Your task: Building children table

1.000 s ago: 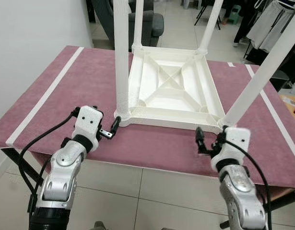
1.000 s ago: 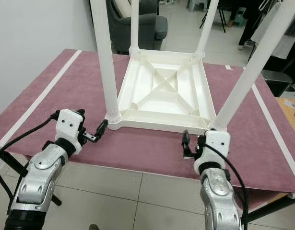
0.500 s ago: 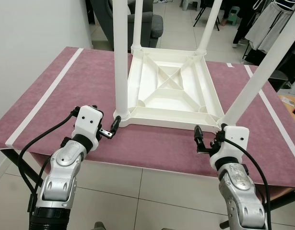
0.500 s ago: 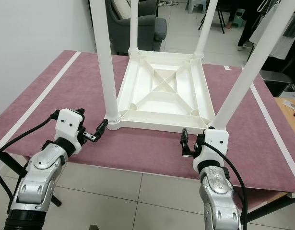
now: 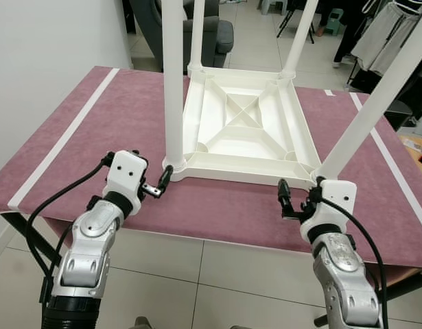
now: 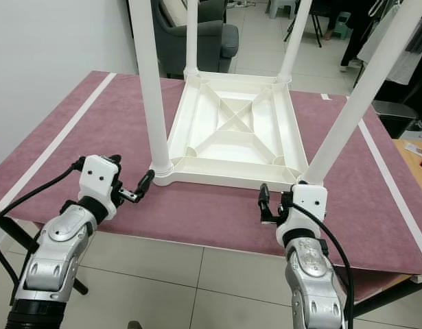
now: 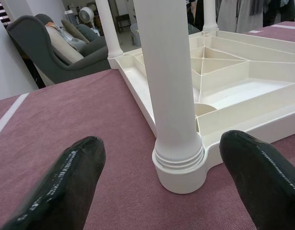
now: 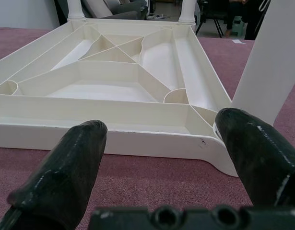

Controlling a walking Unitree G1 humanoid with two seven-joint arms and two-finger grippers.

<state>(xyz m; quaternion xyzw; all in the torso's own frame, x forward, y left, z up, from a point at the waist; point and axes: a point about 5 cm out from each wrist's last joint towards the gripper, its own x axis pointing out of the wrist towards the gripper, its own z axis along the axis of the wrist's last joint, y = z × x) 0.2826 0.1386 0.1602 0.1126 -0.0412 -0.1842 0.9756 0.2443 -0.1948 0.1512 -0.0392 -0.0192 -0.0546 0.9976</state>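
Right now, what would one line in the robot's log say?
white table: upside down on maroon cloth, four legs up | left hand: open at near-left leg | right hand: open, near front rim

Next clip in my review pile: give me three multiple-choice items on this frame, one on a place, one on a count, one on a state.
1. Where does the white table rest?
A. on the floor
B. upside down on the maroon bench top
C. on the grey armchair

2. How many legs stand in its corner sockets?
A. two
B. three
C. four

3. How are the fingers of the left hand set?
A. spread apart, facing the near-left leg
C. closed on that leg
B. closed on a screw

Key: 1 B, the ribbed underside faces up on the maroon cloth; 2 C, one leg rises from each corner; 3 A, the wrist view shows both fingers wide of the leg's base, touching nothing.
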